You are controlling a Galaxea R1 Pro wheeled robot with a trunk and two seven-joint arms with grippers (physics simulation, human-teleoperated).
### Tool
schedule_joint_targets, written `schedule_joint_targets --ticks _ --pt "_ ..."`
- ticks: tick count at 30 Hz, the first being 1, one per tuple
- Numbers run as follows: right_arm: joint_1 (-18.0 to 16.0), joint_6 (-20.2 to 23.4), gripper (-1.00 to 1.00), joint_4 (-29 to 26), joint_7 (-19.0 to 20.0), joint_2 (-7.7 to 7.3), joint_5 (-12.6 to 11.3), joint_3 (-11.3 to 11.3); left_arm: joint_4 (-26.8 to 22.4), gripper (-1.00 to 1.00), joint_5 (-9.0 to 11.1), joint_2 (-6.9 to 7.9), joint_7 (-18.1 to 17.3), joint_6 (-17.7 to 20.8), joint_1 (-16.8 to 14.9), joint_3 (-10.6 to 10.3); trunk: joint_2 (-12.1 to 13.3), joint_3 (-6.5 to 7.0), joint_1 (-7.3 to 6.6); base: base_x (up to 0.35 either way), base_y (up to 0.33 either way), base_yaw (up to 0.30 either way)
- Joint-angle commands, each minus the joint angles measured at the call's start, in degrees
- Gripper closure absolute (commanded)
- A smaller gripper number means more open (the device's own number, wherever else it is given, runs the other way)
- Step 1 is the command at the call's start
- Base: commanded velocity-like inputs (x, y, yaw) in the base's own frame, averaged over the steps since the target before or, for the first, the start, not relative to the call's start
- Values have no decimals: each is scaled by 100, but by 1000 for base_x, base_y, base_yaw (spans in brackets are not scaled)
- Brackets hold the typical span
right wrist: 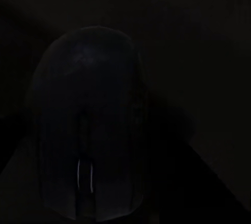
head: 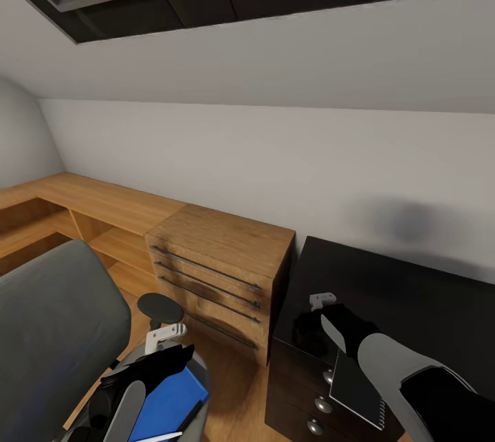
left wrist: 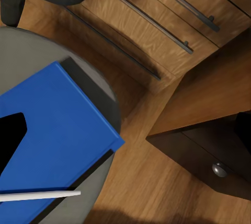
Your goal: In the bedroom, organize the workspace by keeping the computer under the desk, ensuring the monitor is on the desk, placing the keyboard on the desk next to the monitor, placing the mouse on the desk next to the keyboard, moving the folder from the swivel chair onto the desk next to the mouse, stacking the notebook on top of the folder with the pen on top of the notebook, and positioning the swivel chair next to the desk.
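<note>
The swivel chair (head: 55, 318) stands at the lower left, with the blue folder (head: 168, 397) (left wrist: 52, 140) lying on its grey seat. The thin white pen (head: 159, 436) (left wrist: 39, 196) rests on the folder's near end. My left gripper (head: 148, 368) hovers just above the folder, and I cannot make out its jaws. Over the near left corner of the black desk (head: 412, 291), my right gripper (head: 306, 328) hangs low. Directly under it sits the black mouse (right wrist: 89, 125), very close. The grey notebook (head: 357, 387) lies at the desk's front edge beside my right forearm.
A light-wood chest (head: 216, 270) (left wrist: 157, 20) with long bar handles stands between the chair and the desk. The desk's drawers with round silver knobs (head: 322, 404) (left wrist: 219, 169) face me. A low wooden shelf (head: 82, 208) runs along the sloping wall.
</note>
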Motion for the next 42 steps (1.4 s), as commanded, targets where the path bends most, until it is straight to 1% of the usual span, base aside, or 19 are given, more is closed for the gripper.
schedule_joint_targets --ticks 1,5,19,21,24,26,29,32,34,35,36,37,38,40,42 --pt "-4 26 100 -6 -7 -3 -61 24 -6 -100 60 0 57 14 -4 -3 -4 -6 0 0 0 0" --pt "-4 21 100 -16 -7 -3 -61 24 -6 -100 60 0 58 16 -4 3 -4 -6 0 0 0 0" --pt "-4 -14 100 -78 -16 -15 -68 15 -6 -100 60 0 62 19 -4 6 557 245 -307 -6 0 0" --pt "-4 -27 100 -231 -20 -24 -70 15 -5 -100 60 0 62 21 -4 5 637 281 -351 -202 0 0" --pt "17 -9 100 -829 -30 -79 -64 15 -1 -100 60 4 62 20 -4 6 758 335 -417 -293 0 0" --pt "70 34 100 -1327 -37 -173 -81 15 1 -100 60 2 62 18 -4 6 838 371 -461 -325 0 0" --pt "278 210 100 -1982 -47 -316 -109 13 2 -100 60 1 62 15 -4 7 958 424 -527 -336 0 0" --pt "502 501 100 -2607 -50 -433 -137 4 3 -100 60 5 62 14 -4 12 1079 478 -593 -340 0 0" --pt "694 724 100 -3087 -56 -516 -255 0 3 -100 60 4 62 14 -4 10 1159 514 -637 -341 0 0" --pt "806 828 100 -3354 -64 -561 -347 -1 3 -100 60 3 62 14 -4 8 1199 532 -659 -341 0 0" --pt "979 973 100 -3731 -76 -632 -483 -2 3 -100 60 2 62 14 -4 8 1239 550 -681 -341 0 0" --pt "1075 1081 100 -3945 -85 -678 -561 -5 3 -100 60 3 62 14 -4 8 1279 568 -703 -341 0 0" --pt "1163 1278 100 -4185 -99 -729 -645 -19 6 -100 60 1 62 14 -4 7 1319 586 -725 -341 0 0" --pt "1226 1521 100 -4382 -112 -762 -750 -85 9 -100 60 0 62 15 -4 3 1399 622 -769 -341 0 0" --pt "1258 1678 100 -4486 -119 -776 -897 -219 10 -100 60 0 62 19 -4 0 1480 658 -812 -266 0 0"
